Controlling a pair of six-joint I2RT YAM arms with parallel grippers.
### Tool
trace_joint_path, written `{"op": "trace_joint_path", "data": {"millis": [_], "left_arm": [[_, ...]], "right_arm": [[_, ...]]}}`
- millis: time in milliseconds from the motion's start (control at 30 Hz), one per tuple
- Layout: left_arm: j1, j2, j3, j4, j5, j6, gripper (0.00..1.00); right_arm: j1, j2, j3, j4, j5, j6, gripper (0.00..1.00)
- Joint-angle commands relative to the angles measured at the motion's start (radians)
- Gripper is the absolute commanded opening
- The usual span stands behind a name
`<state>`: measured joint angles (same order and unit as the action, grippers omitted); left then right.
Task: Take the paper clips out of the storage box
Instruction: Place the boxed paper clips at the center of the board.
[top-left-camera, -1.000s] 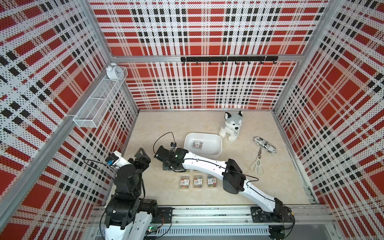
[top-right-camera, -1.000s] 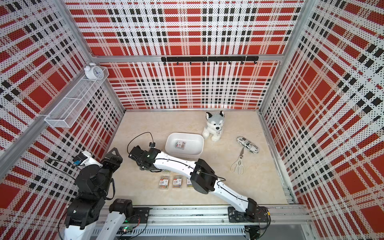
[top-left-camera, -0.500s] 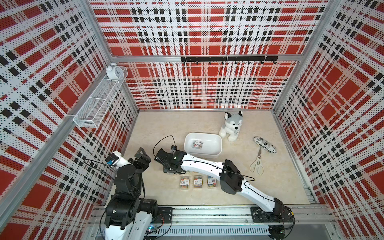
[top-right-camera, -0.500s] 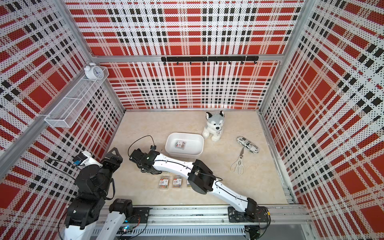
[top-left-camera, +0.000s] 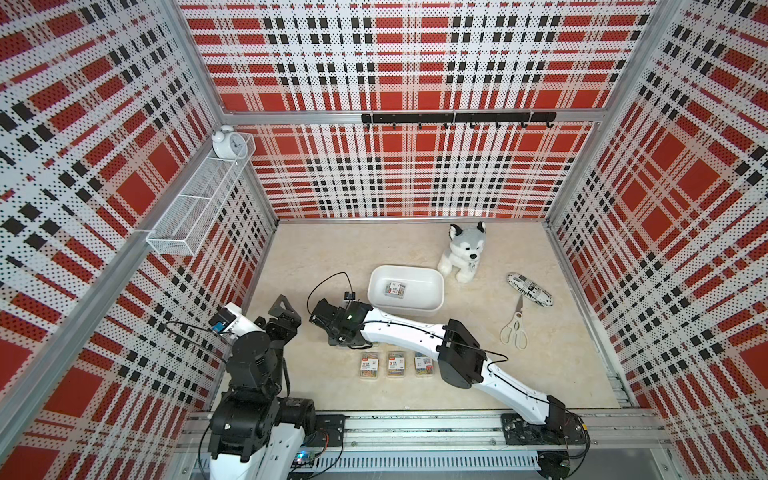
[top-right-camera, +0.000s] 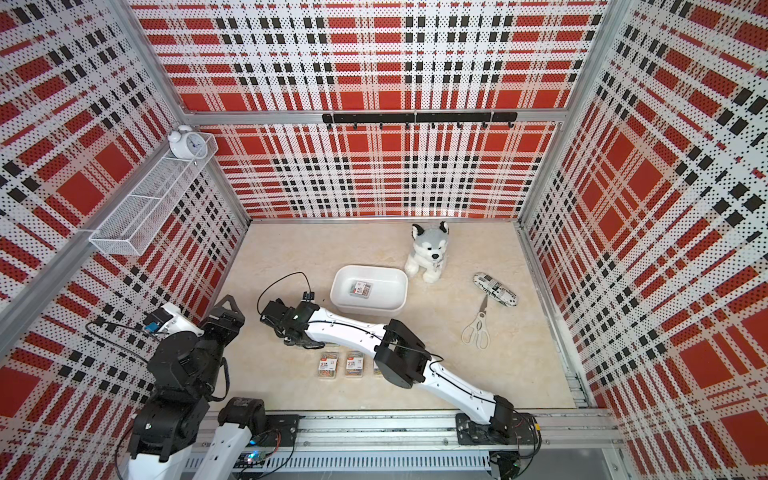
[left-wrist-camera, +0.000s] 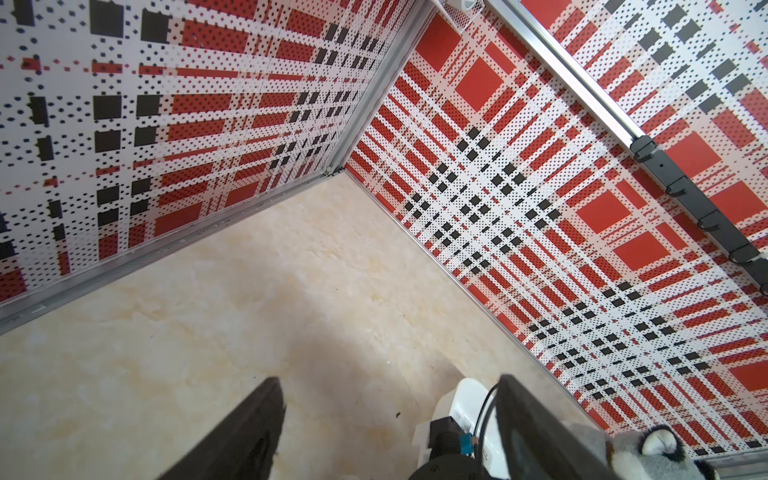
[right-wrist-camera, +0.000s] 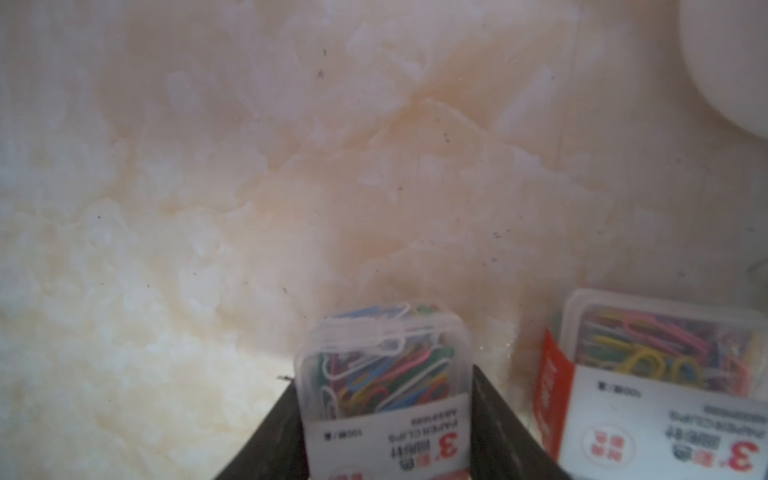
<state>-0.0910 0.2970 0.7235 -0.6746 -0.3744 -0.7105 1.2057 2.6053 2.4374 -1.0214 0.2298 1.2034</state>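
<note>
One case (top-left-camera: 395, 289) in storage box (top-left-camera: 432, 300) — three rowed, one in right gripper (right-wrist-camera: 384, 376).

You're boxed in by red-black-white plaid perforated walls (top-left-camera: 415, 62); cream marbled floor (top-left-camera: 332, 257) below, black hook rail (top-left-camera: 457, 117) across the back, white wire basket (top-left-camera: 195, 208) on the side wall, evenly lit.

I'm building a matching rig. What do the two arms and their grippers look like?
The right arm has white shells, boxy black joints and a thin black cable that loops at the wrist. The left arm looks mostly black, with a white shell and a small blue part. The left gripper and right gripper each have two tapering black fingers.
</note>
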Motion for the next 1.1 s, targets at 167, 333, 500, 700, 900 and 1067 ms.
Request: {"op": "trace_joint_path", "data": {"millis": [167,333,500,700,900,1067], "left_arm": [[-0.002,-0.007,-0.009,0.015,-0.006,0.003,0.82],[-0.003,-0.007,-0.008,0.015,-0.004,0.005,0.83],[-0.002,-0.012,-0.01,0.016,-0.006,0.003,0.84],[-0.002,-0.008,-0.01,0.017,-0.006,0.004,0.84],[-0.003,-0.006,-0.009,0.016,-0.005,0.005,0.84],[-0.002,-0.005,-0.007,0.015,-0.004,0.005,0.84]], "right_arm": [[-0.006,0.033,0.005,0.001,0.013,0.013,0.62],[-0.008,0.032,-0.003,0.015,0.011,0.015,0.62],[-0.012,0.035,-0.001,0.018,0.003,0.016,0.64],[-0.014,0.031,-0.003,0.027,-0.013,0.015,0.64],[-0.015,0.026,-0.007,0.046,-0.018,0.025,0.61],[-0.017,0.013,-0.015,0.048,-0.004,0.038,0.63]]}}
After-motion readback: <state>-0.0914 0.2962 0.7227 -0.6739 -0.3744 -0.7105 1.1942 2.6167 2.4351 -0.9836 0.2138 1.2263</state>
